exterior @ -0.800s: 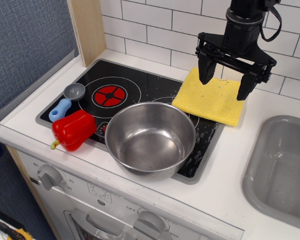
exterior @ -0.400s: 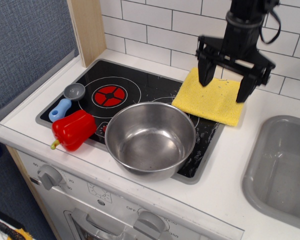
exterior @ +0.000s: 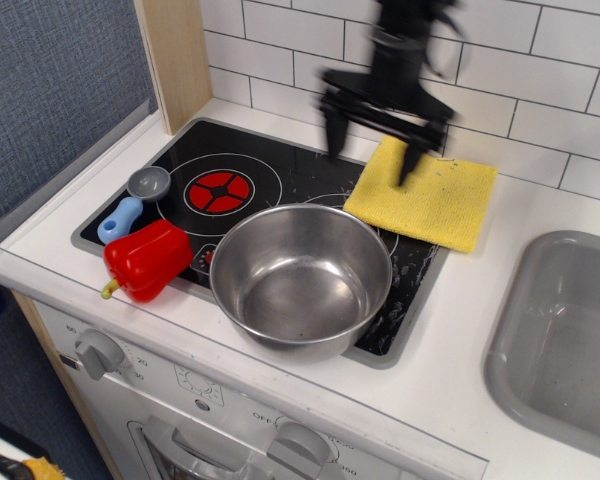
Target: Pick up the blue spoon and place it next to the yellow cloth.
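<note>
observation.image | gripper (exterior: 373, 150) was spread wide and empty above the stove (exterior: 270, 165) | blue spoon (exterior: 132, 203) lay at the stove's left edge, touching the pepper (exterior: 148, 259), well apart from the yellow cloth (exterior: 427, 195) | advice: descend over the handle, clear of the pepper.

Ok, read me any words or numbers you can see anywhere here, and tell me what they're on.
"OFF" on the oven front panel, beside the middle knob.
"350" on the same panel, right of that knob; small, so not certain.
"20" beside the left knob; other small digits near it are too blurred to read.
The spoon, pepper, bowl and cloth carry no text.
</note>
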